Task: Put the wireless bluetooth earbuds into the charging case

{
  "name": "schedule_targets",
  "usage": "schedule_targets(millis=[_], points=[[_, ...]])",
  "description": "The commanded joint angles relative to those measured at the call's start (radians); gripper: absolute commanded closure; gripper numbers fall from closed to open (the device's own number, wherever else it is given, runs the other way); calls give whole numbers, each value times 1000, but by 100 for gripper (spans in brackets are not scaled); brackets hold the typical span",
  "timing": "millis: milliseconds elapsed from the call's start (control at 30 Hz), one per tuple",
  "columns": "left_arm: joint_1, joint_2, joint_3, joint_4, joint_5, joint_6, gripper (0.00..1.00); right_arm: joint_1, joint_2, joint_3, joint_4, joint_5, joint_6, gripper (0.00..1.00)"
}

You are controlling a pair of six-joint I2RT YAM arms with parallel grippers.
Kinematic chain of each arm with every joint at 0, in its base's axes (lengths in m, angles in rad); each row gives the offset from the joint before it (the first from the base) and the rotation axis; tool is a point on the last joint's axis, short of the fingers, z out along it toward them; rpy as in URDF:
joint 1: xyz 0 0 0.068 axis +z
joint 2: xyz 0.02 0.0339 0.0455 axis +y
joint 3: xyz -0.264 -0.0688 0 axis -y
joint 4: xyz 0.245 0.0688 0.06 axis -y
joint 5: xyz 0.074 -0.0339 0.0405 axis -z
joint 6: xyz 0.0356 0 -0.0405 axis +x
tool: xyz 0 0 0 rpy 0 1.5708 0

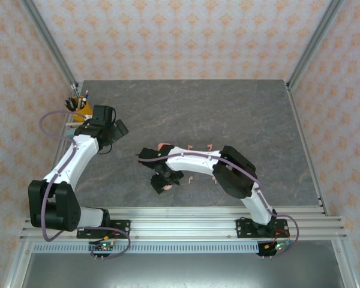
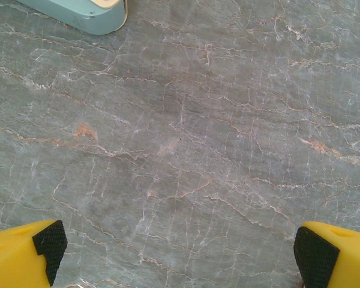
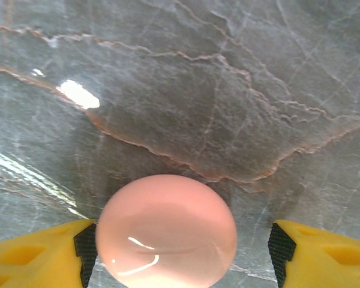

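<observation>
A round, glossy pink charging case [image 3: 166,231], lid shut, lies on the grey marble table between the fingers of my right gripper [image 3: 180,249]. The left pad [image 3: 86,246] touches the case. The right pad [image 3: 281,249] stands apart from it, so the gripper is open around it. From above, the right gripper [image 1: 165,179] sits over the case [image 1: 161,188] near the table's middle front. Tiny pale-pink earbuds [image 1: 190,147] [image 1: 209,147] [image 1: 215,179] lie on the table beside the right arm. My left gripper [image 2: 180,252] is wide open over bare marble at the back left [image 1: 112,128].
A yellow cup of pens [image 1: 78,105] stands at the back left corner. A teal object [image 2: 78,12] lies to the left of the left gripper. Another small pink piece [image 1: 163,146] shows behind the right wrist. Metal rails [image 1: 186,216] run along the near edge.
</observation>
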Motion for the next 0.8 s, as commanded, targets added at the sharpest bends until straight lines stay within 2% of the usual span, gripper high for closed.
schedule_targets(millis=[0, 333, 767], points=[[11, 3, 13, -11, 4, 5, 0, 19, 35, 46, -51, 31, -9, 24], [12, -4, 12, -12, 8, 10, 0, 29, 61, 75, -94, 54, 22, 28], [12, -7, 15, -14, 29, 10, 0, 25, 57, 82, -89, 123, 148, 44]])
